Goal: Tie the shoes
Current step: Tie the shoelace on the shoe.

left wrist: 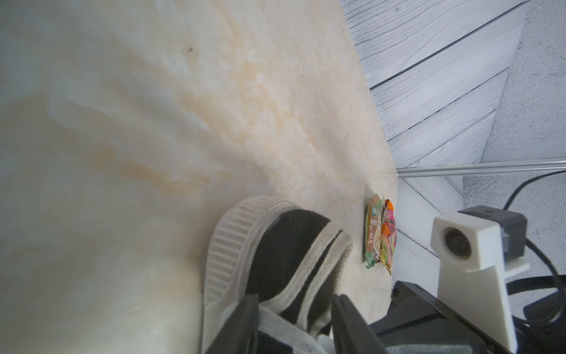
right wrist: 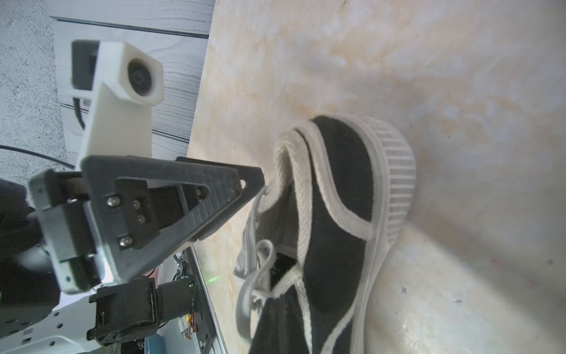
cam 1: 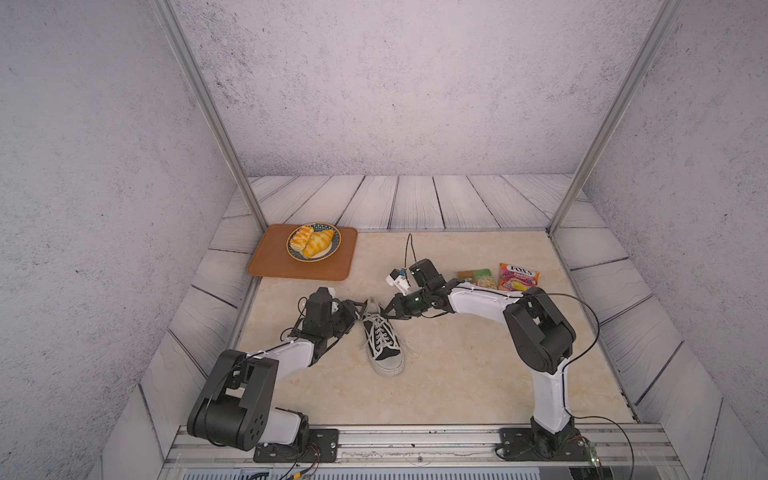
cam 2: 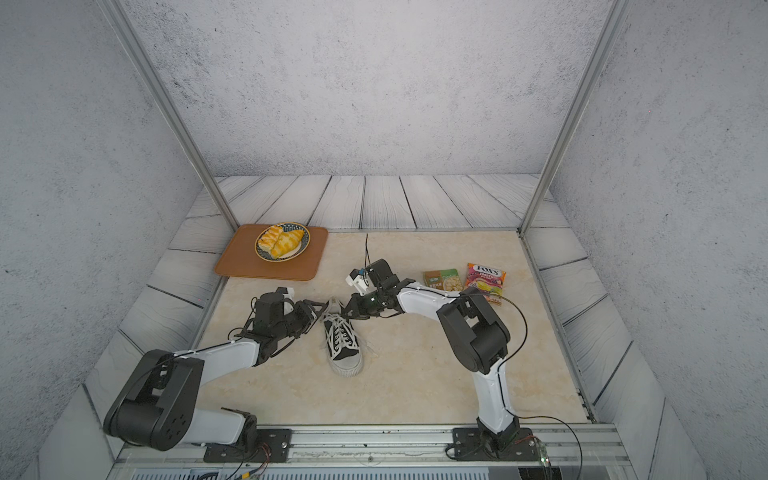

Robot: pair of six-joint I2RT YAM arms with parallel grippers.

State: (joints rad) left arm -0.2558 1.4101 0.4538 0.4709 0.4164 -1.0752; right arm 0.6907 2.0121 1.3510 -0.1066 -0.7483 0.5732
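A black canvas shoe with a white sole and white laces lies mid-table, toe towards the front rail. My left gripper is at the heel end from the left. In the left wrist view, my left gripper is open, its fingers standing apart around the shoe's white-edged collar and a flat lace. My right gripper comes in from the right at the same end. In the right wrist view, my right gripper is shut on a white lace beside the shoe.
A brown mat at the back left carries a plate of pastries. Two snack packets lie at the right, behind my right arm. Metal frame posts stand at the back corners and a rail runs along the front.
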